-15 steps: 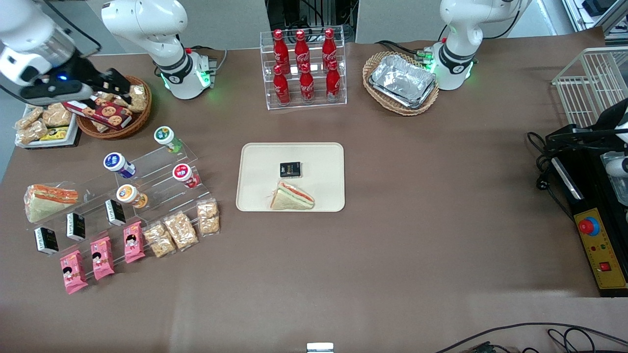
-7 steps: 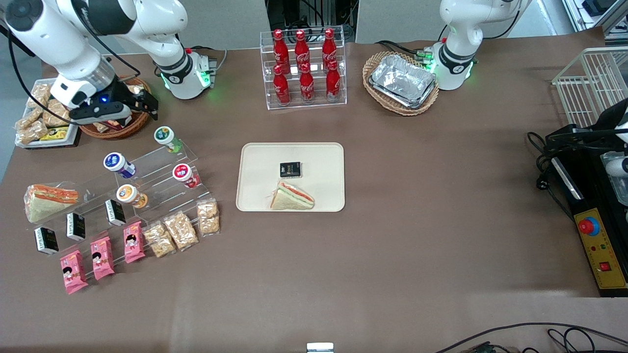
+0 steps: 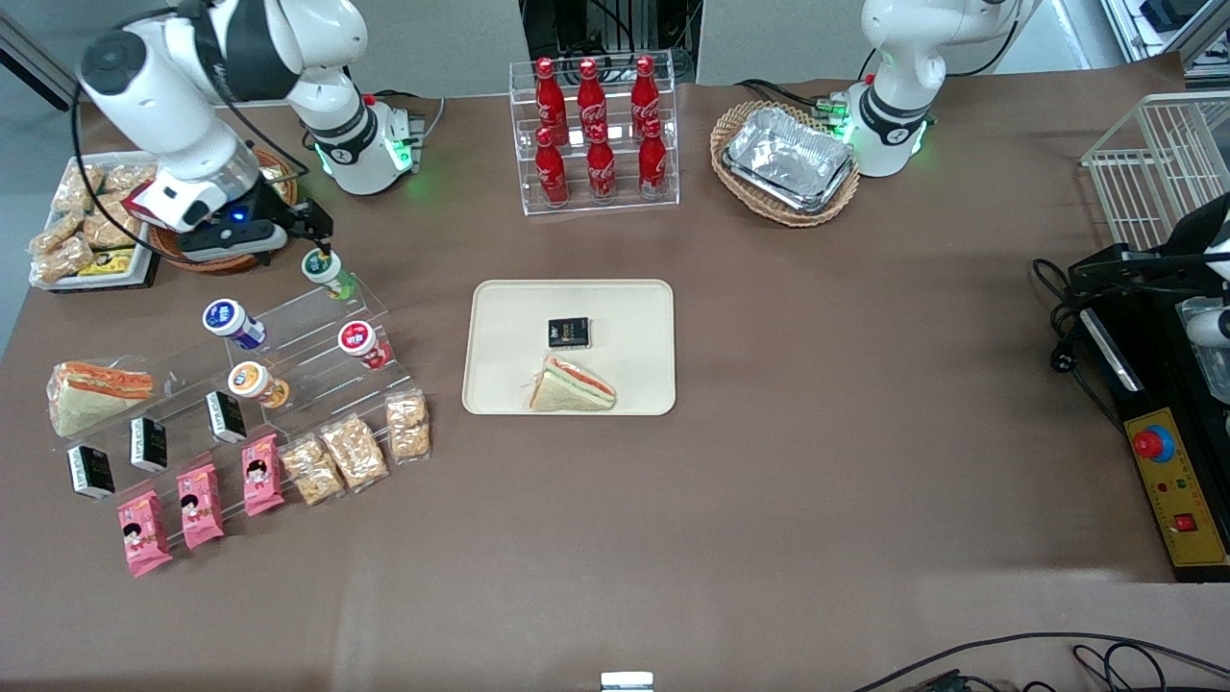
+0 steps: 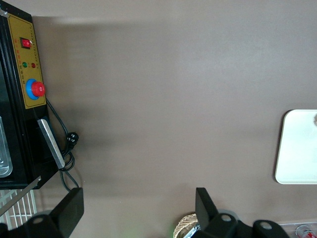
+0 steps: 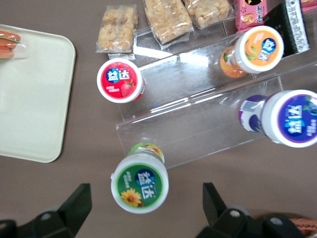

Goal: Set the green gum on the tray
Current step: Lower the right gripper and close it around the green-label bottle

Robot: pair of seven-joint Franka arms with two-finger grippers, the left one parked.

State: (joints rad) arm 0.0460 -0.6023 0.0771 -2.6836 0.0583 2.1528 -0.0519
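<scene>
Nearest the front camera among the task's things is the large cream-beige rectangular tray [image 3: 500, 317], flat on the brown tabletop [image 3: 769, 481] with a wrapped triangular sandwich [image 3: 574, 384] and a small black packet [image 3: 568, 333] already on it; much of its surface is bare.

Left of the tray in the front view, toward the working arm's end of the tabletop, stands the clear acrylic stepped display [image 3: 317, 332]. On its topmost step rests the small green gum bottle with a white lid and green label [image 3: 323, 266]; the blue-labelled bottle shares that step, and the red-labelled bottle and the orange-labelled bottle [image 3: 252, 381] sit on lower steps, well apart from it.

Farthest back is the black two-finger claw [image 3: 321, 237], well above the green gum's lid and not touching it. In the right wrist view the claw [image 5: 146, 203] is spread wide and empty — one finger lies at about 8 o'clock from the green lid [image 5: 139, 182], the other at about 4 o'clock, so the bottle sits between them, well ahead of the fingertips. The lid faces the wrist camera, so the bottle's long axis appears to run roughly along the claw's line of approach — an advance should likely put the fingers astride the cap. In the front view the tray lies at roughly 4 o'clock from the bottle.
</scene>
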